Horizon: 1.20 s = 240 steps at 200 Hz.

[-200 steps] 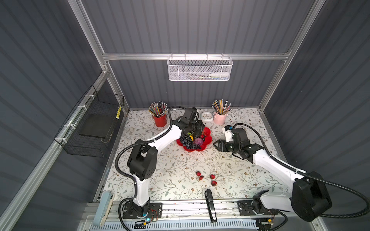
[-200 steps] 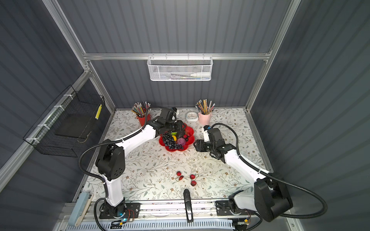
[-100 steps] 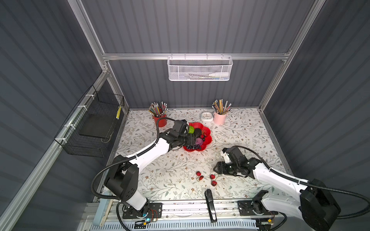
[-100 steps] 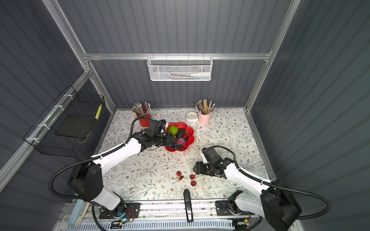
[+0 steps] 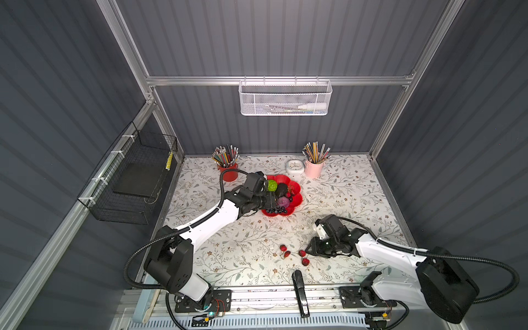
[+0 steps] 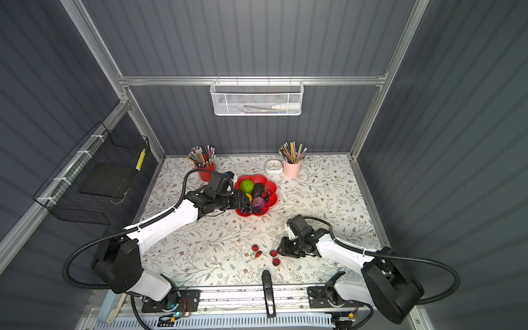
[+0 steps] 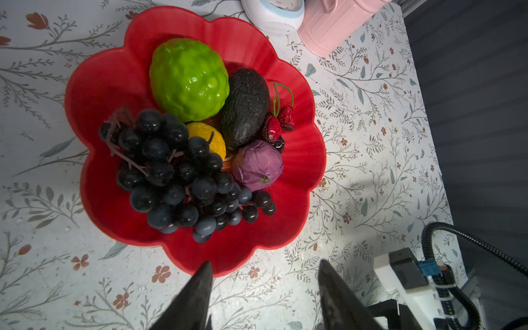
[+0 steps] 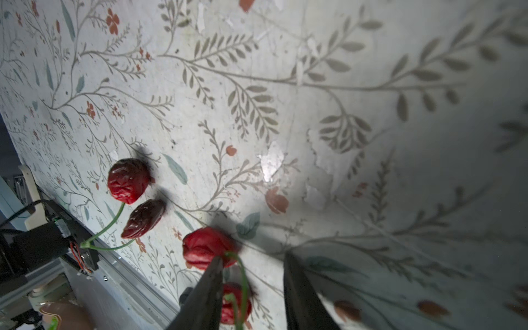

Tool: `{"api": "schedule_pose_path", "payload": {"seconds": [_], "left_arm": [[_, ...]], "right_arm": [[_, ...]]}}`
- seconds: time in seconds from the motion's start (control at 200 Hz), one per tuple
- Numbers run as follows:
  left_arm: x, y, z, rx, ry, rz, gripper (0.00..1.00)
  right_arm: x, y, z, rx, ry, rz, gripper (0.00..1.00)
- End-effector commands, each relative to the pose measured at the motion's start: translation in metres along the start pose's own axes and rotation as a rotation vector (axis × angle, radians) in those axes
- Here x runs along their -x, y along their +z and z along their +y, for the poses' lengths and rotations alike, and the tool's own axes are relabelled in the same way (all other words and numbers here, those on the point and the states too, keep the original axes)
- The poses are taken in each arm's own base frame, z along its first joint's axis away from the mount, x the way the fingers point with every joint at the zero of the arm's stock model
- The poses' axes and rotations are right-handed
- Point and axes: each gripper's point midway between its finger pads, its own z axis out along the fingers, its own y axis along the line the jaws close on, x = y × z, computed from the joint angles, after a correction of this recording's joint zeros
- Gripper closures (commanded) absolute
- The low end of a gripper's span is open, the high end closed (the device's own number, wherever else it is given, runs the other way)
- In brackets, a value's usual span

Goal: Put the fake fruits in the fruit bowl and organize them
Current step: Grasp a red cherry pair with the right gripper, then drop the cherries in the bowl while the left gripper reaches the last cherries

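Two cherry pairs (image 8: 134,197) lie loose near desk's front edge; we see far pair's stems converge toward that edge. Right gripper (image 8: 253,274) partly open, astride near pair's (image 8: 207,247) green stem, one finger (image 8: 213,281) touching cherry; grasp we cannot tell. Left gripper (image 7: 264,283) released, empty, over fruit bowl (image 7: 94,94) near desk's back edge.

light: bright overhead | shadows: soft | wrist views: blurred, distorted edges
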Motion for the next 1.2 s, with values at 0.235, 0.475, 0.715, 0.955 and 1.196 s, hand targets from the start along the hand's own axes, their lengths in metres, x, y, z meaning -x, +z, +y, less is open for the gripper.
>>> {"api": "schedule_pose_path", "payload": {"seconds": [0.235,0.475,0.715,0.955,1.196], "left_arm": [[-0.003,0.0,0.006,0.015,-0.028,0.0,0.41],[-0.005,0.003,0.007,0.019,-0.029,0.01,0.41],[-0.007,0.0,0.01,0.034,-0.041,0.012,0.41],[-0.016,-0.014,0.021,0.076,-0.071,0.012,0.41],[-0.028,-0.029,0.033,0.111,-0.126,-0.005,0.41]], "right_arm": [[0.01,-0.003,0.014,0.043,-0.043,-0.03,0.85],[0.014,-0.012,0.017,0.046,-0.054,-0.064,0.97],[0.038,-0.047,0.037,0.047,-0.108,-0.173,0.98],[0.107,-0.094,0.071,0.046,-0.224,-0.313,0.97],[0.197,-0.098,0.088,0.067,-0.254,-0.432,0.97]]}}
